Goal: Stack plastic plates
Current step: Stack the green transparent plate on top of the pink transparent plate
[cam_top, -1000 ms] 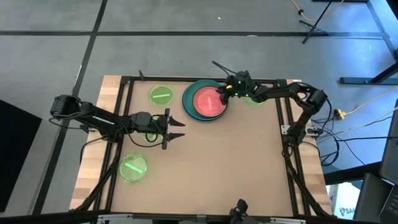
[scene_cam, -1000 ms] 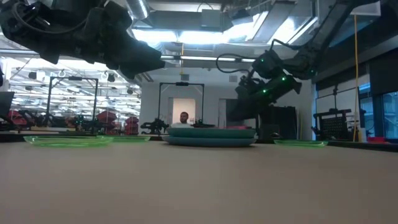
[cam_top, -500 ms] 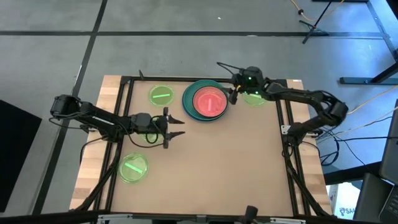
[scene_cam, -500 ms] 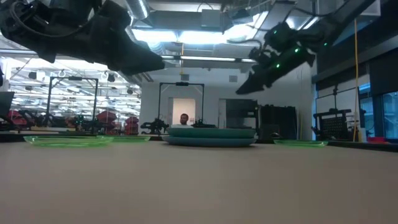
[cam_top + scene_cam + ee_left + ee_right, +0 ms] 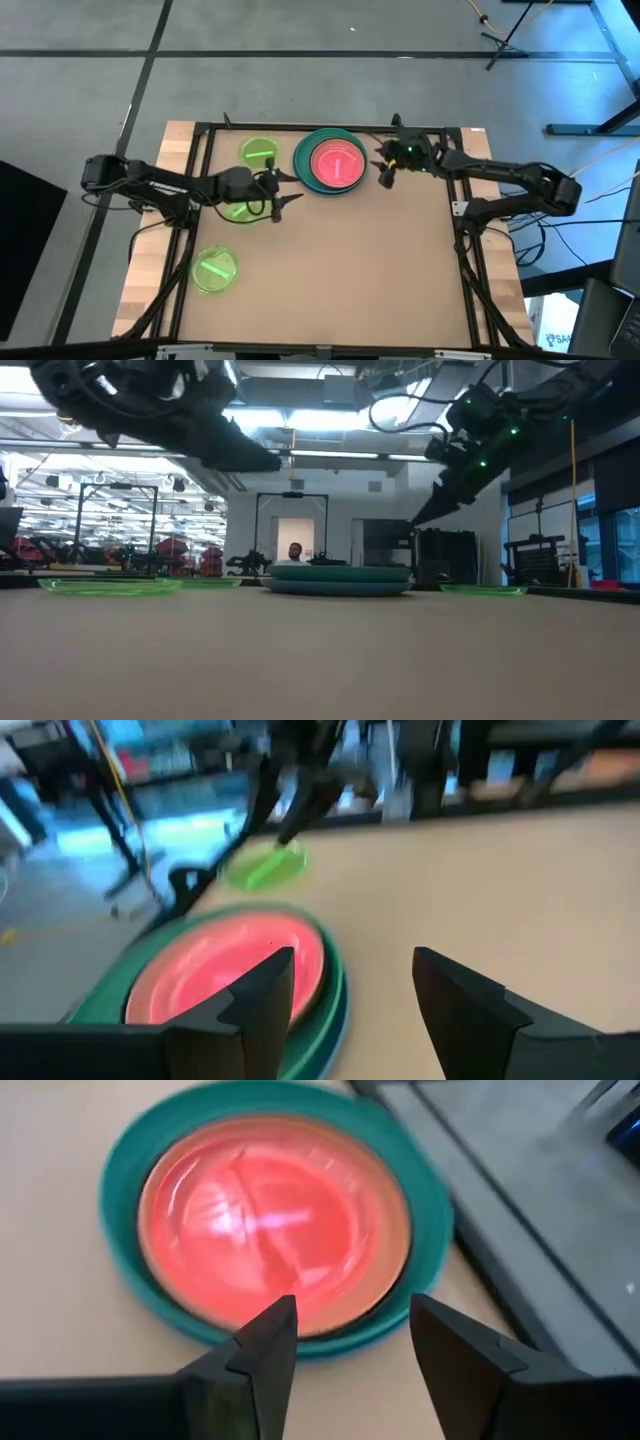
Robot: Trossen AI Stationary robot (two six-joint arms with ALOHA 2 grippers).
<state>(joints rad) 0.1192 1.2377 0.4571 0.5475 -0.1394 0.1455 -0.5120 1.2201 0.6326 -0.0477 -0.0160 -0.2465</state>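
A stack of plates [image 5: 335, 162] stands near the table's far edge, its bottom plate on the table: a translucent pink plate [image 5: 275, 1220] lies in a teal plate [image 5: 120, 1190]. Neon-green plates rest flat at the stack's left [image 5: 260, 152], at its right [image 5: 265, 870] and near the table's left edge [image 5: 215, 270]. My left gripper [image 5: 290, 188] is open, in the air just left of the stack. My right gripper [image 5: 382, 167] is open, in the air just right of it. A peach rim and a dark rim show around the pink plate.
A dark frame runs around the table top [image 5: 330, 290]. The near half of the board is bare tan surface except for a green plate at its left. More green shows under my left arm [image 5: 235, 210]. A person [image 5: 296, 550] sits in the room far beyond the table.
My right gripper has drawn back from over the stack toward the table's right edge and has risen. My left gripper has moved up and toward the far edge, closer to the stack. The plates have stayed where they were.
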